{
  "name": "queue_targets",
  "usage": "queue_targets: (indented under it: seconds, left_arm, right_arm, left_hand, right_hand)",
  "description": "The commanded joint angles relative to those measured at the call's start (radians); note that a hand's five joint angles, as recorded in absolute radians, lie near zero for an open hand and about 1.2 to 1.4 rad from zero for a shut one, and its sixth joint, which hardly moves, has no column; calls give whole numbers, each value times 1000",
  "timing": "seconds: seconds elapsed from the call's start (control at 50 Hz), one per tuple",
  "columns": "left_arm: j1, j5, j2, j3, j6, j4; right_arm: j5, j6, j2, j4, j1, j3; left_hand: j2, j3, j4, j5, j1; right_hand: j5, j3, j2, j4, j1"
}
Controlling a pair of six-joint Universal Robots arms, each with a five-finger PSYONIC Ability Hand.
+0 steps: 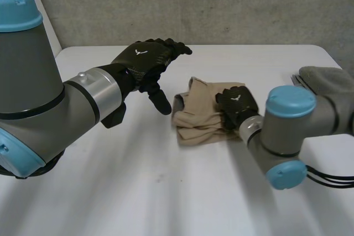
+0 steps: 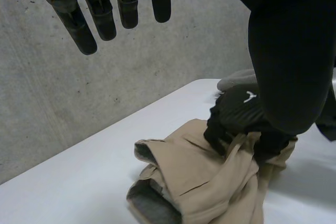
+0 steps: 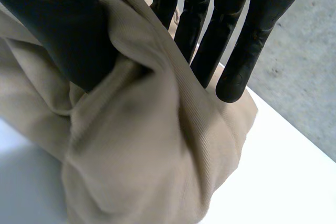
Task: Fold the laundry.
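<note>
A crumpled tan garment (image 1: pixel 196 117) with a grey lining lies in the middle of the white table (image 1: pixel 166 192). My right hand (image 1: pixel 237 103) rests on its right side. In the right wrist view a raised fold of the tan garment (image 3: pixel 147 156) is pinched between the thumb (image 3: pixel 58 24) and the fingers (image 3: pixel 236 51). My left hand (image 1: pixel 145 59) hovers above the table, left of the garment and apart from it, open with its fingers (image 2: pixel 100 19) straight. The left wrist view shows the tan garment (image 2: pixel 194 177) below, with the right hand (image 2: pixel 239 111) gripping its far side.
A grey cloth (image 1: pixel 329 81) lies at the table's back right, behind the right arm. A concrete wall (image 1: pixel 221 4) runs along the table's far edge. Bare table stretches in front of and left of the garment.
</note>
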Motion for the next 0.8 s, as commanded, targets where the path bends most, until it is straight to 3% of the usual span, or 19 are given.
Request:
queue_targets:
  seconds: [0.02,0.2,0.44,0.54,0.8]
  left_arm:
    - [2,0,-1,-6,-1,1]
    - [3,0,-9,-6,-2,1]
    - [6,0,-10,-6,-42,1]
    - [6,-1,-10,-6,-44,1]
    - [2,-1,-17,-21,-44,3]
  right_arm:
    - [-79,-88,-55,64,-117,26]
    - [-151,-223,-54,38,-194,-39]
    - [-293,-280,-48,-93,-371,-368]
    - [-300,-227,9,-71,-483,-487]
    - [-371,-226,225,62,-701,-530]
  left_hand:
    - [-13,-20,-12,-36,1]
    - [-13,-20,-12,-36,1]
    - [-7,-14,-6,-31,7]
    - [-4,-11,-3,-28,10]
    - [-4,-11,-3,-28,10]
  right_hand:
    - [352,283,235,209,529]
    - [352,283,235,209,529]
    - [352,283,235,209,529]
    - [352,283,235,209,529]
    - [352,283,235,209,529]
